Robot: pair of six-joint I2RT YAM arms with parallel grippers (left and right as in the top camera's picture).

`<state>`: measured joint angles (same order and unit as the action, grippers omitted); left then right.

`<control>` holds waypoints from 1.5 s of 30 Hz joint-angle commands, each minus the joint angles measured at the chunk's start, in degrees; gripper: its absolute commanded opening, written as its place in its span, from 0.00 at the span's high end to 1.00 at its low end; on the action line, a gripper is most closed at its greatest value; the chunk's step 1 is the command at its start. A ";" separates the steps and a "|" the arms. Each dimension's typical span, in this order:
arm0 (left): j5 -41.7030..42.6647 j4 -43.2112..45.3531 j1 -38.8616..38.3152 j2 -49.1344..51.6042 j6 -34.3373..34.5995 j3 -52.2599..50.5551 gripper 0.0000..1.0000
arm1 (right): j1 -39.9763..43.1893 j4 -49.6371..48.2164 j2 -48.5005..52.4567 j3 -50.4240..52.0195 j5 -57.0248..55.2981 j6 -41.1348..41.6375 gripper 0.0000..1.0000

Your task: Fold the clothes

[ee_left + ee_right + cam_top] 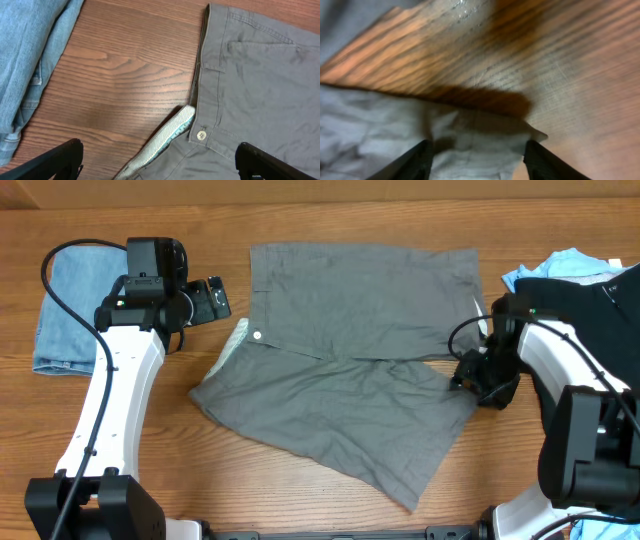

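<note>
The grey shorts [350, 370] lie wrinkled in the middle of the table, one leg angled toward the front. Their button [201, 134] and striped pale lining [165, 137] show in the left wrist view. My left gripper [212, 302] is open and empty, hovering over the wood just left of the waistband; its fingers are high up, behind and left of the lining [160, 170]. My right gripper [470, 375] is low at the shorts' right hem. It is open, with a corner of grey fabric [485, 145] lying between its fingers [477, 165]. A light-blue garment [560, 262] and a black garment [620, 300] lie at the far right.
A folded blue denim piece [72, 305] lies at the far left, also visible in the left wrist view [30, 55]. Bare wood table [250, 480] shows in front of the shorts. The right arm reaches over the black garment.
</note>
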<state>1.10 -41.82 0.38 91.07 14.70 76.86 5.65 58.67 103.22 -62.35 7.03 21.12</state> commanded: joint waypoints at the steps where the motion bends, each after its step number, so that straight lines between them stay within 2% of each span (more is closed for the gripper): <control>1: 0.39 0.04 0.00 0.26 0.74 0.15 0.00 | 0.48 -3.76 -1.20 4.42 0.57 1.66 0.32; 6: 0.39 0.04 0.00 0.26 0.74 0.17 0.00 | 0.48 -7.02 -1.20 7.76 1.90 1.62 0.37; 7: 0.39 0.07 0.00 0.26 0.74 0.17 0.00 | 0.48 -6.99 -1.20 7.76 2.32 1.62 0.41; 8: 0.42 0.04 0.00 0.26 0.74 0.17 0.00 | 0.48 -7.02 -1.20 7.76 2.84 1.40 0.64; 9: 0.42 0.04 0.00 0.26 0.74 0.15 0.00 | 0.48 -7.02 -1.20 7.76 3.41 1.40 0.82; 11: 0.39 0.04 0.00 0.26 0.74 0.17 0.00 | 0.48 -7.04 -1.20 7.74 3.32 1.40 0.96; 14: 0.39 0.04 -0.02 0.26 0.74 0.17 0.00 | 0.52 -7.91 -1.22 7.06 2.91 0.92 0.96; 18: 0.39 0.07 -0.02 0.26 0.74 0.17 0.00 | 0.52 -8.72 -1.20 3.67 2.75 -3.63 0.96; 22: 0.39 0.04 -0.02 0.26 0.74 0.17 0.00 | 0.52 -9.33 -1.20 -0.48 -2.54 -5.27 0.96; 24: 0.39 0.04 -0.02 0.26 0.74 0.17 0.00 | 0.52 -13.20 -1.20 -1.27 -2.78 -8.11 0.96; 27: 0.39 0.04 -0.02 0.26 0.74 0.17 0.00 | 0.52 -18.69 -1.20 -1.27 -5.99 -8.11 0.96; 30: 0.39 0.04 -0.02 0.26 0.74 0.17 0.00 | 0.52 -19.54 -1.20 -1.27 -7.04 -8.07 0.96; 31: 0.39 0.04 -0.02 0.26 0.74 0.15 0.00 | 0.52 -18.88 -1.20 -1.27 -7.02 -8.07 0.95; 32: 0.39 0.04 -0.02 0.26 0.74 0.17 0.00 | 0.52 -18.23 -1.20 -1.27 -7.02 -8.07 0.72; 33: 0.39 0.07 -0.02 0.26 0.74 0.15 0.00 | 0.52 -17.81 -1.22 -1.27 -7.06 -8.09 0.42; 34: 0.39 0.04 -0.02 0.26 0.74 0.17 0.00 | 0.52 -17.55 -1.22 -1.46 -7.23 -8.07 0.26; 36: 0.39 0.04 -0.02 0.26 0.74 0.17 0.00 | 0.55 -14.88 -1.22 -3.45 -7.65 -8.04 0.20; 40: 0.42 0.04 -0.02 0.26 0.74 0.17 0.00 | 0.52 -0.31 -1.33 -12.85 -7.34 -4.02 0.13; 44: 0.42 0.04 -0.02 0.26 0.74 0.17 0.00 | 0.37 10.73 -2.51 -13.70 -0.63 -3.65 0.13; 45: 0.42 0.04 -0.02 0.26 0.74 0.17 0.00 | 0.37 12.52 -2.51 -13.33 1.03 -4.90 0.18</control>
<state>1.13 -41.85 0.38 91.07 14.70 76.86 6.00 66.85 101.75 -75.48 2.24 16.49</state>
